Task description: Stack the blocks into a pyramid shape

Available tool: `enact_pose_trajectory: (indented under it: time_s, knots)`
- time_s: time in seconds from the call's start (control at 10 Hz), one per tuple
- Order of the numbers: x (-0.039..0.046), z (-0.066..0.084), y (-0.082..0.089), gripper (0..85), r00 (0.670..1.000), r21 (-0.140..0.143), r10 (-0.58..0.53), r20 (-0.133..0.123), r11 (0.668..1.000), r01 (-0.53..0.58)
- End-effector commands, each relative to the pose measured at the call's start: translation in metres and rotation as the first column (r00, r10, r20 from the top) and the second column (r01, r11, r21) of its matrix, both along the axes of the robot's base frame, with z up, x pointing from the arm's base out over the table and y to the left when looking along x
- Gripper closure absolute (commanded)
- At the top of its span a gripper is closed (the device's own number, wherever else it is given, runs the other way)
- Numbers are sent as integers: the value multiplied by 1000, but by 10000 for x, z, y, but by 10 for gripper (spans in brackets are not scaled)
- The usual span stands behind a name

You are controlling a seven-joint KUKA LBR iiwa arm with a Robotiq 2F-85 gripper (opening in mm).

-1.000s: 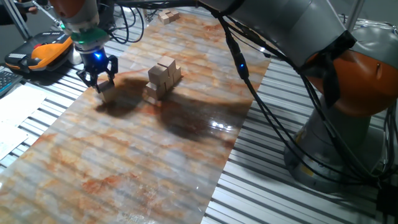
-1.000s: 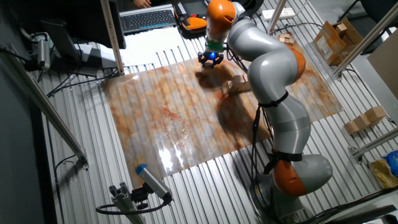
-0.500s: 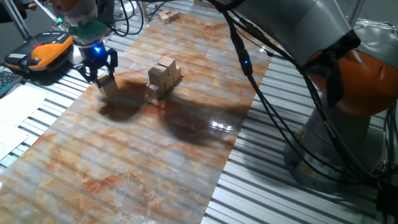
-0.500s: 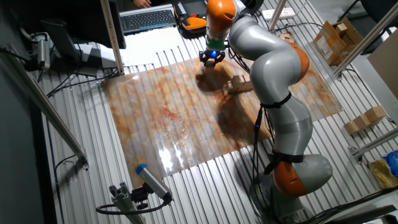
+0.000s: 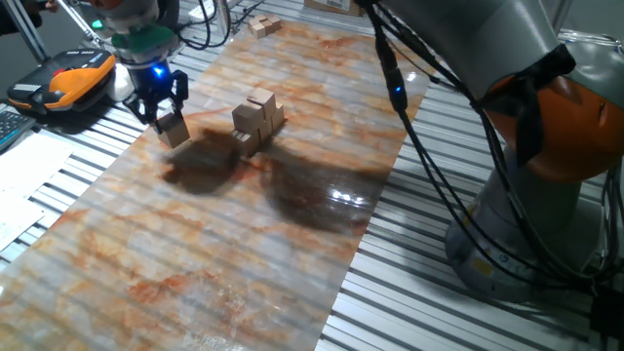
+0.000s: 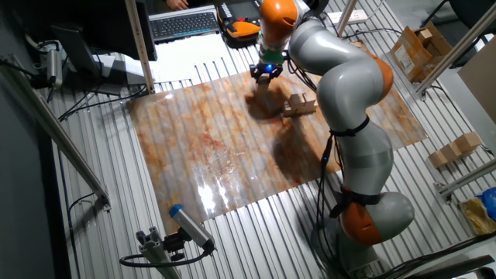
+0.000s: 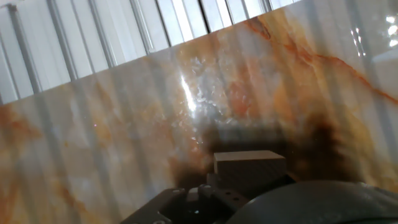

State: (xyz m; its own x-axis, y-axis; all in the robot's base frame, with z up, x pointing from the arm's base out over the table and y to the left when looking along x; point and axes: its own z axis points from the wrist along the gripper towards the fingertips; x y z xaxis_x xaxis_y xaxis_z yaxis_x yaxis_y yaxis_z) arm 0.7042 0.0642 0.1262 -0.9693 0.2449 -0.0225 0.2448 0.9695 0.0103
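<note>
My gripper is shut on one tan wooden block and holds it above the marbled board, left of the stack. The same block shows between the fingers in the hand view. A stack of several blocks stands near the board's middle, with one block on top. In the other fixed view the gripper hangs left of that stack. Two more blocks lie at the board's far edge.
An orange and black device lies on the slatted table left of the board. Black cables hang from the arm over the board's right side. A keyboard sits beyond the board.
The gripper has lifted the block off the board and moved it slightly right, toward the stack. The stack has not moved.
</note>
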Motion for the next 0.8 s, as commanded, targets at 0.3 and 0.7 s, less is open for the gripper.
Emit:
enact_pose_trajectory:
  time_s: [0.3,0.7]
  knots:
    - [-220,163,-11,850,999,-16,36,15,999,-36]
    - [-364,91,-54,850,997,-20,58,45,998,-57]
